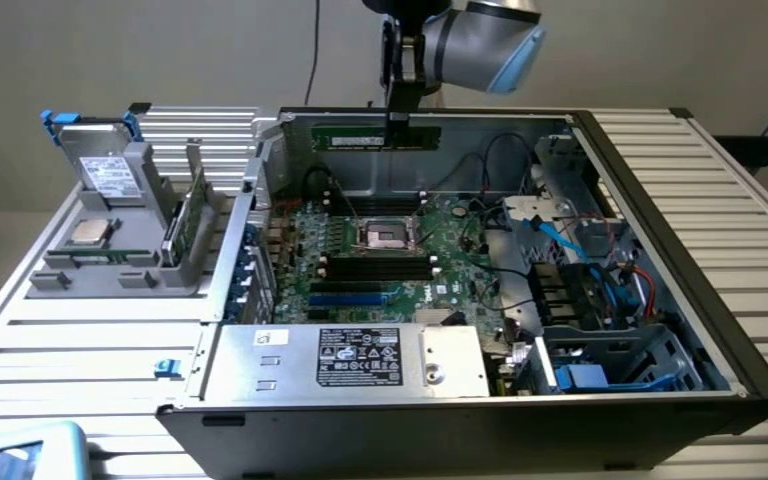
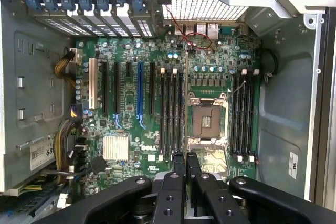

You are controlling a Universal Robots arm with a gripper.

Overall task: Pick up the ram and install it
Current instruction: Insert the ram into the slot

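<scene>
An open desktop computer case [image 1: 704, 290] lies on its side on a slatted metal table [image 1: 77, 350], its inside facing up. A grey robot arm [image 1: 491, 40] reaches down from above at the far end of the case. Its black gripper [image 1: 398, 125] is clamped shut on the ram [image 1: 357, 138], a long thin green stick held level and on edge by its upper side. The stick hangs in the air over the far part of the case, in front of the far wall and well clear of the green motherboard [image 1: 458, 250] below. On that board sits the open square processor socket [image 1: 387, 235], and just on the near side of it a row of black memory slots [image 1: 377, 266]. A silver power supply box [image 1: 357, 357] with a white label fills the near end of the case. To the exterior view's left, outside the case, a grey plastic stand [image 1: 91, 275] holds a small silver processor chip [image 1: 88, 233] and an upright broader green card [image 1: 187, 225]. Looking down from the wrist, the gripper [image 2: 185, 169] has its two dark fingers [image 2: 180, 163] pressed close together above the motherboard [image 2: 126, 124], beside the socket [image 2: 207, 121] and the long black slots [image 2: 170, 114].
</scene>
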